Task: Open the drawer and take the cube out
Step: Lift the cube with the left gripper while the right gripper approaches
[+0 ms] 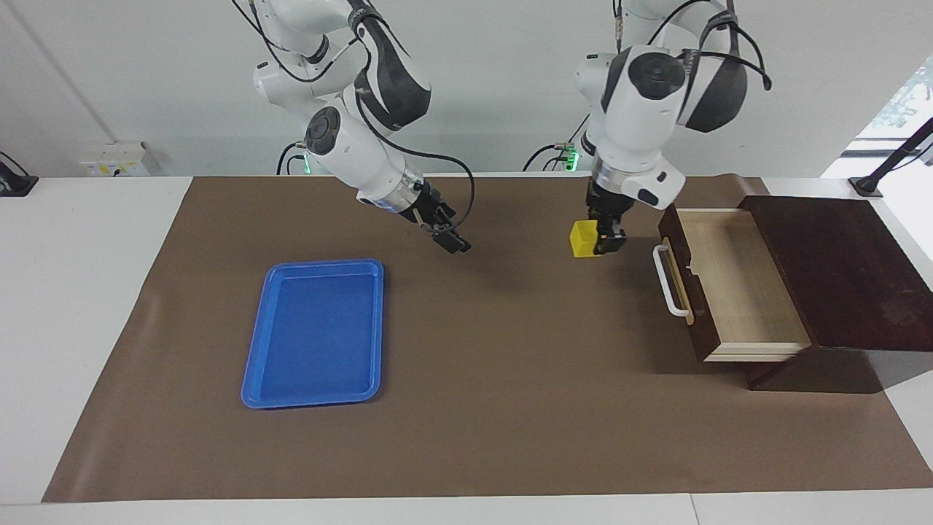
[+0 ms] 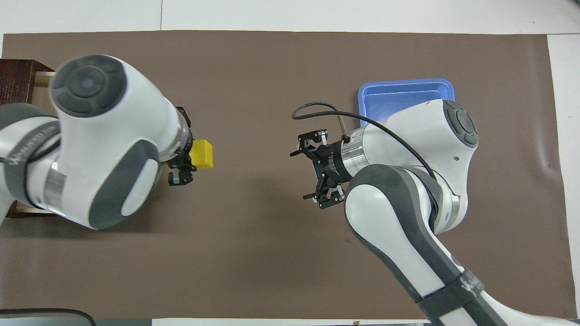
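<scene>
The drawer (image 1: 736, 292) of the dark brown box (image 1: 838, 270) stands pulled out, and its pale wood interior is bare. Its white bar handle (image 1: 667, 281) faces the middle of the table. My left gripper (image 1: 602, 243) is shut on the yellow cube (image 1: 583, 239) and holds it above the brown mat, in front of the drawer's handle. In the overhead view the cube (image 2: 202, 154) sticks out from under my left gripper (image 2: 186, 159); the left arm hides most of the drawer there. My right gripper (image 1: 446, 235) hangs open and empty over the mat's middle, and it also shows in the overhead view (image 2: 302, 175).
A flat blue tray (image 1: 321, 266) lies on the mat toward the right arm's end of the table, farther from the robots than the right gripper; its rim (image 2: 403, 83) shows past the right arm in the overhead view. A brown mat (image 1: 510, 408) covers the table.
</scene>
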`<action>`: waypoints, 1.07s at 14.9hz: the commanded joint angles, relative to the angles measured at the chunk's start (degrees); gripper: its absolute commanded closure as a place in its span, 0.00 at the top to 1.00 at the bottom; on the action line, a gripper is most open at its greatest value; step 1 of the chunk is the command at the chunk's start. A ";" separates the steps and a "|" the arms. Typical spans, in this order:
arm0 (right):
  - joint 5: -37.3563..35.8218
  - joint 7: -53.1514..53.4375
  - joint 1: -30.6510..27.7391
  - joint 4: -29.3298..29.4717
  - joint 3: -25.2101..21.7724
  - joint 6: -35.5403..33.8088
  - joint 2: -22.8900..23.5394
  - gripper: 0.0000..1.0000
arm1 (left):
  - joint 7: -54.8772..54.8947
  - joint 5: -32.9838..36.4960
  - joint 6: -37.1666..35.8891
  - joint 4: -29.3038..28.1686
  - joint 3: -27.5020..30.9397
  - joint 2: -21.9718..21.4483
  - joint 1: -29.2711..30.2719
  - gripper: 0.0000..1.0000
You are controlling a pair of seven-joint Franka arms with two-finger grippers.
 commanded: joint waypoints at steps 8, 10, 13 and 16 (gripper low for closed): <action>11.49 1.30 0.30 2.28 -0.19 1.79 5.41 1.00 | -16.56 -1.92 11.01 -6.40 1.14 1.05 -8.57 0.00; 12.81 0.86 0.12 3.07 -0.19 1.35 7.26 1.00 | -17.54 -1.93 12.70 -6.40 1.23 1.31 -9.97 0.00; 12.90 -1.41 2.74 4.21 -0.19 1.43 9.02 1.00 | -18.77 -1.93 12.88 -6.32 1.23 1.31 -10.07 0.00; 12.46 -1.86 2.66 5.88 -0.19 1.08 9.90 1.00 | -18.68 -1.93 13.05 -6.49 1.23 1.31 -10.42 0.00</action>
